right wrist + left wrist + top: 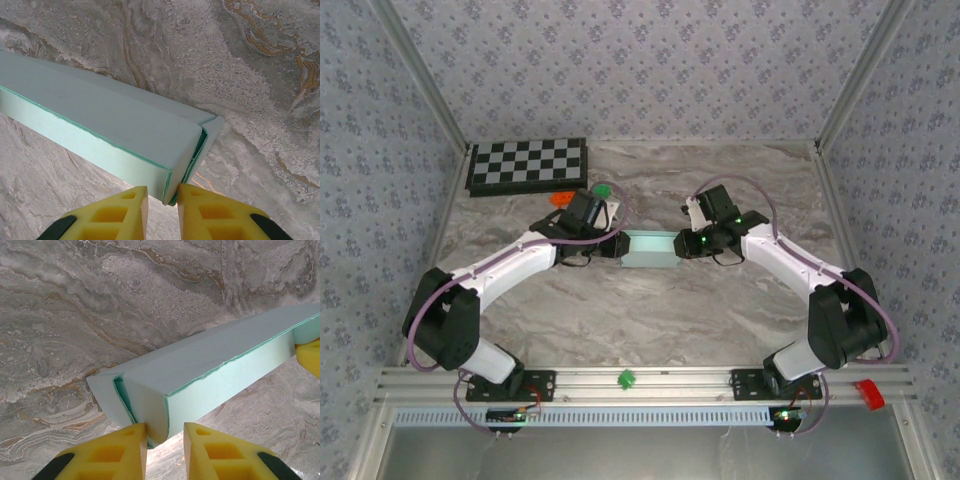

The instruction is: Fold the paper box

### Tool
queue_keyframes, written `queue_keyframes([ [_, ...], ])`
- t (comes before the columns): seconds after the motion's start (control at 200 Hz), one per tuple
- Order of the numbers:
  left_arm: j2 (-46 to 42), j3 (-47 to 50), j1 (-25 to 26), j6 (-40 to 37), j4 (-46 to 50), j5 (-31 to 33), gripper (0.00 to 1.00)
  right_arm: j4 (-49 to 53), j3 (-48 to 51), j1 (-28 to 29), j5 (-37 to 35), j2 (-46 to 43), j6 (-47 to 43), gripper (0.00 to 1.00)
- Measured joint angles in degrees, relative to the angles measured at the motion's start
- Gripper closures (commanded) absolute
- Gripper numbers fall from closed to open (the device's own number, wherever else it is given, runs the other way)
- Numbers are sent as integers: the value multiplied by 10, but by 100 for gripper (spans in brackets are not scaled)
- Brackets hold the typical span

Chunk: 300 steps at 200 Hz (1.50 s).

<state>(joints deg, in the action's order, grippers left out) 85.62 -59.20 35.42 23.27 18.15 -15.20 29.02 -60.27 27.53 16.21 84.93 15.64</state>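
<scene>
The big grey marble table (650,310) takes up most of the top view. On it, in the upper left of that frame, lies a flat black-and-white checkered board (528,165). Two white and black arms reach in from the bottom corners and meet in the middle.

Between them is the paper box (651,250), a long, thin box of pale mint-blue card. It sits in the middle of the table, and in the top view its long side runs from left to right.

The left gripper (616,247) is at its left end and the right gripper (682,245) is at its right end.

In the left wrist view the paper box (210,370) points from the bottom middle to the upper right. The yellow fingers of the left gripper (165,432) are close together at its end, but still partly open. In the right wrist view the paper box (100,125) points to the upper left, and the right gripper (162,192) is partly open at its end the same way.

The wrist views show folded flaps and dark green cut edges at the ends. The top view shows a small green piece (602,189) and an orange piece (561,198) near the board.
</scene>
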Motion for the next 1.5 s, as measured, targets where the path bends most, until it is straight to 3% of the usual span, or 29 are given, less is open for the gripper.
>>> queue_keyframes([
  [0.475, 0, 0, 6, -5, 25, 45, 90, 6, -4, 8, -10, 5, 0, 85],
  [0.73, 0, 0, 19, -12, 29, 76, 90, 6, -4, 13, -21, 5, 0, 85],
  [1.144, 4, 0, 30, -13, 31, 102, 90, 6, -8, 21, -30, 5, 0, 72],
  [1.499, 11, -13, 30, -13, 43, 104, 88, 9, -19, 23, -35, 4, 0, 69],
])
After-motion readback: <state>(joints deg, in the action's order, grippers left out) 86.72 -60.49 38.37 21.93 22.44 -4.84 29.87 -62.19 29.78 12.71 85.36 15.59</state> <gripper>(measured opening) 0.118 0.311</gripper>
